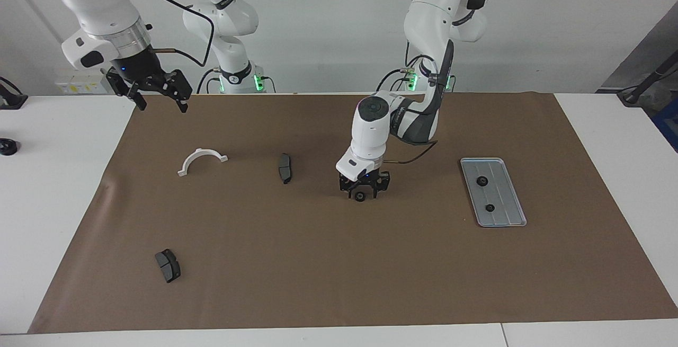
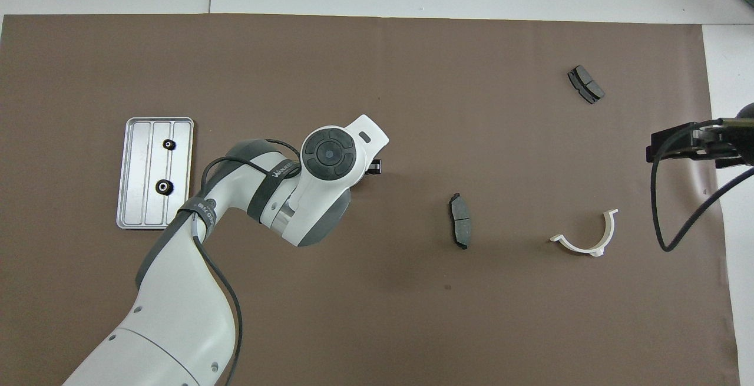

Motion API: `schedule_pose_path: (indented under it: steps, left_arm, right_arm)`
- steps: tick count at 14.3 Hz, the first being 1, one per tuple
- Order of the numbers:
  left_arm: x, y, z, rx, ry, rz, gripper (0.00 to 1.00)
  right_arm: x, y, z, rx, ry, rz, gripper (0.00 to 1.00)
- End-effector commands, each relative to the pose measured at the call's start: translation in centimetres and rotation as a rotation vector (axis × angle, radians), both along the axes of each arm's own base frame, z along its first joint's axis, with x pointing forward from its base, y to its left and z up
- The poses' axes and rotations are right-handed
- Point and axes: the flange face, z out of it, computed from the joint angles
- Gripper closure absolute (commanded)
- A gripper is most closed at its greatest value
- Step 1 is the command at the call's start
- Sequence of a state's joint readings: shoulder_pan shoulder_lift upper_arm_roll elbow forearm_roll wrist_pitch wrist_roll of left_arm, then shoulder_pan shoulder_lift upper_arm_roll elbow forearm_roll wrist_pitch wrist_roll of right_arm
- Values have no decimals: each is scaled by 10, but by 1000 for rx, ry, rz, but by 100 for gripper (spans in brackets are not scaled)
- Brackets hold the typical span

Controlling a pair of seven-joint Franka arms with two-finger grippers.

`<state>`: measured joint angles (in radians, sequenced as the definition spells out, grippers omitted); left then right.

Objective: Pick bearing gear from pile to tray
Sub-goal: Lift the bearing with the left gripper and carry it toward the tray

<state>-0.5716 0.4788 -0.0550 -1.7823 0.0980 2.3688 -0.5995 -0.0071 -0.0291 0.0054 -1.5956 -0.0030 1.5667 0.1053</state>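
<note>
Tray [image 1: 516, 214] holds two black gears [image 1: 481, 181]. Left gripper [image 1: 362, 194] open over third gear [image 1: 359, 197]; right gripper [image 1: 157, 98] spread, aloft.
</note>
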Motion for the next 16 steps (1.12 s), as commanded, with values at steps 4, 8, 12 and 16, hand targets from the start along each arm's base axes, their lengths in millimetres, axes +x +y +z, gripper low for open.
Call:
schedule_pose_path:
  steps: [4,8,12,16]
  left_arm:
    - [-2,0,0,3,-27,-6,43]
    - [-2,-1,0,-5,-36,-6,49]
    - [2,0,3,-15,-48,-3,51]
    - [0,1,-1,-11,-41,-2,53]
  right_arm:
    - [-7,-1,0,24,19,-17,0]
    - [-9,-3,0,15,17,-12,0]
    - [-8,-2,2,24,6,-19,0]
    - [-9,2,1,24,14,-6,0]
